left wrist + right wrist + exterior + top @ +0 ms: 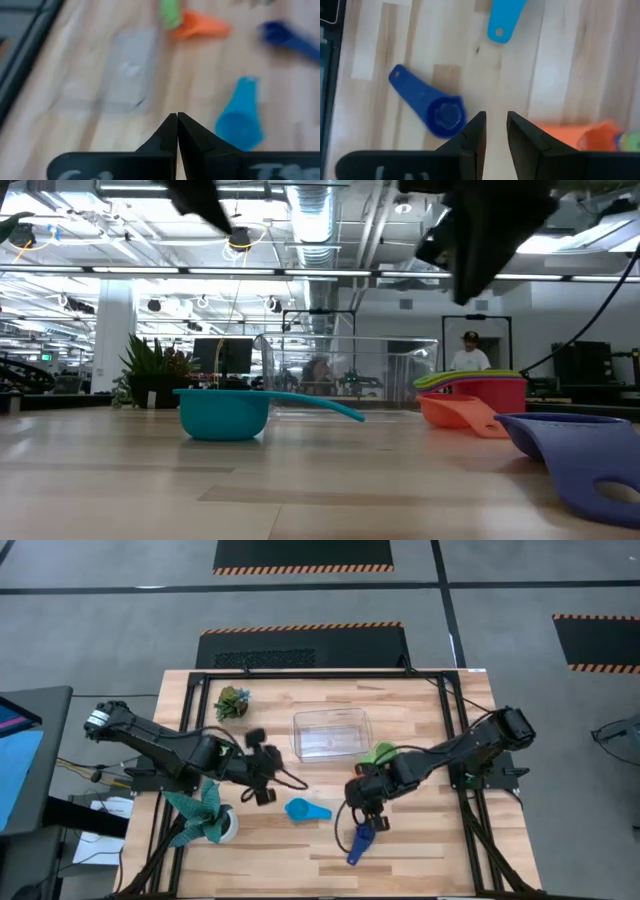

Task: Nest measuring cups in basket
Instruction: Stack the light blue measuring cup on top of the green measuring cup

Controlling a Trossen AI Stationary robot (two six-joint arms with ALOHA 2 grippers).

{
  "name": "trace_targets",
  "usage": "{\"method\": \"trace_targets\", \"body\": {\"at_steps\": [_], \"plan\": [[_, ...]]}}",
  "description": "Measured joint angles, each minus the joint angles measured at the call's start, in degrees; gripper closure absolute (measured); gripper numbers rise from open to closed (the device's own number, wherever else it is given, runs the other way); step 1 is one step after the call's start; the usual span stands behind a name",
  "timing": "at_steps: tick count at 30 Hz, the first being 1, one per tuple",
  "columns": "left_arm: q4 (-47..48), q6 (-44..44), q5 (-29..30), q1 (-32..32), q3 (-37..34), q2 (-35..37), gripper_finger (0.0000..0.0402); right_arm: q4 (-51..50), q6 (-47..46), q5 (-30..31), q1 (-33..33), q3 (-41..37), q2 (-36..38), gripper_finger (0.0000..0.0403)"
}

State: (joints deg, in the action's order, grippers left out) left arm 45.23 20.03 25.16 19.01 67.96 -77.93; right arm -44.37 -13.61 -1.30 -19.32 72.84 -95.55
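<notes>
Fingers slightly parted and empty, the right gripper hovers between the dark blue cup and orange cup, well short of the basket, risking knocking either cup aside; left gripper pressed closed.

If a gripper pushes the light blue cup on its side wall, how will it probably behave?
The light blue cup looks like thin, stiff plastic, so it is probably light and would slide on the smooth wooden table instead of bending. It stands upright on a flat base, so rolling seems unlikely. Its long handle sticks out to one side, so a push may turn it around.
</notes>
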Motion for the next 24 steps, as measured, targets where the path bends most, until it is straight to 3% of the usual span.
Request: {"method": "trace_targets", "body": {"at_steps": [6,11,16,24], "plan": [[-10.5,-6.0,-11.5,-1.2,0.1,-10.1,0.0401,-10.6,-14.8,9.0,-5.5,0.0,1.5,0.0301],[-4.0,-3.0,-20.9,-1.5,0.9,-18.8,0.0401,-17.7,-27.0,16.2,-10.8,0.0,3.7,0.0301],[3.5,-2.2,-27.8,0.2,1.7,-22.2,0.0401,-20.7,-35.7,21.3,-15.9,0.0,4.6,0.0301],[0.7,-1.9,-30.5,1.1,1.9,-29.6,0.0401,-25.4,-44.1,23.4,-21.7,0.0,4.8,0.0301]]}}
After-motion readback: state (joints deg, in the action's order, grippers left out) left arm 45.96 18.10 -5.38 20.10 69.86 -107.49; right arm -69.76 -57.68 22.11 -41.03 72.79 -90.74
